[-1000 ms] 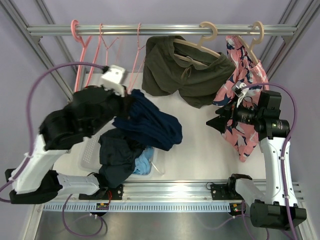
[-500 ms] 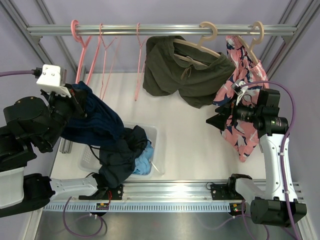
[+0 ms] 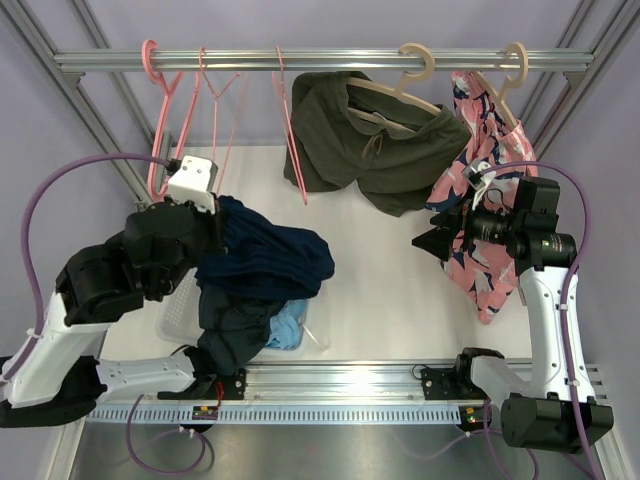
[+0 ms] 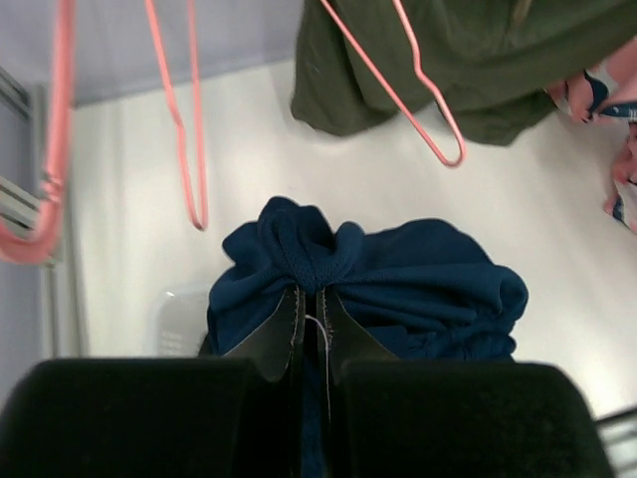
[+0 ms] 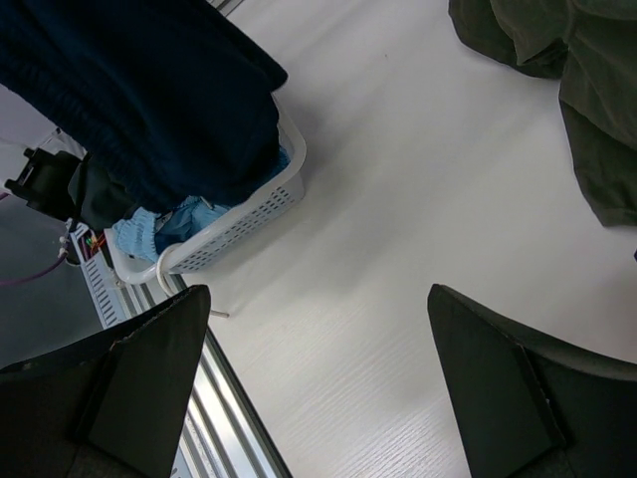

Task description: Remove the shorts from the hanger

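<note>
My left gripper (image 3: pixel 224 222) (image 4: pixel 309 291) is shut on a bunched fold of the deep navy shorts (image 3: pixel 268 256) (image 4: pixel 408 279). They hang free of any hanger, above the white basket (image 3: pixel 172 312) (image 5: pixel 239 224). In the basket lie dark slate-navy shorts (image 3: pixel 232 322) and light sky-blue shorts (image 3: pixel 288 328) (image 5: pixel 157 227). Bare pink hangers (image 3: pixel 288 120) (image 4: pixel 423 95) dangle from the rail (image 3: pixel 320 60). At the right, my right gripper (image 3: pixel 432 243) (image 5: pixel 318 294) stands open over bare table with nothing between its fingers.
Olive-green shorts (image 3: pixel 372 140) (image 5: pixel 582 90) hang on a wooden hanger at the rail's middle. A pink patterned pair (image 3: pixel 488 205) hangs at the right, beside the right arm. Frame posts slant down at both back corners.
Still shut on the deep navy shorts, my left arm swung far out to the left and has come back over the basket. One bare pink hanger has swung. The right arm has not moved.
</note>
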